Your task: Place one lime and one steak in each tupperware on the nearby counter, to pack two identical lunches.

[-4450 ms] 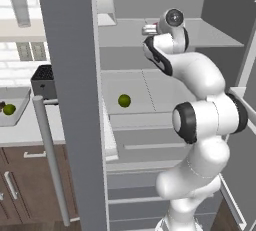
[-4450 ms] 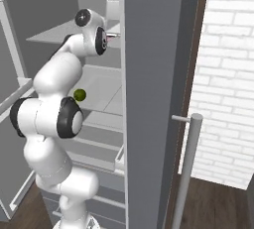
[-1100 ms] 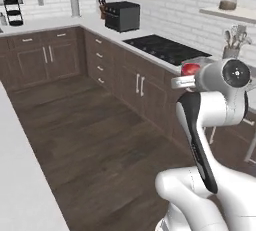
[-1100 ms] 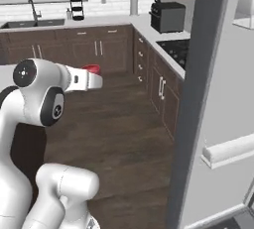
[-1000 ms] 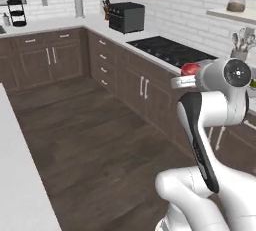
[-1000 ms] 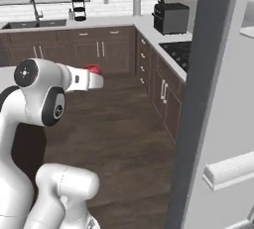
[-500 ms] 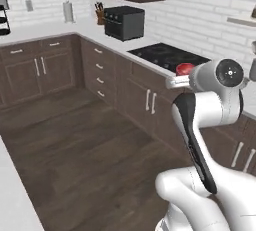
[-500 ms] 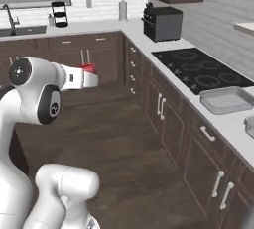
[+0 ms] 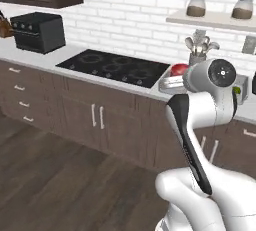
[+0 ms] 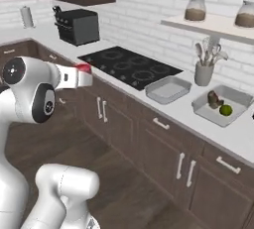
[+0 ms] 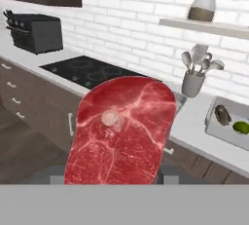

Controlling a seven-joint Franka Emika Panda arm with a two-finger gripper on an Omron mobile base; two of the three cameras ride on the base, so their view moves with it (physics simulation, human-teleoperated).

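The claw (image 10: 85,76) holds the red steak (image 11: 121,131), probably pinched near its lower edge. It looks limp, slick and light.

No readable text, labels, brands, numbers or signs anywhere: none on appliances, jars, cabinets or wall.

Base swung — tupperware (image 10: 167,89) (both) nearer.
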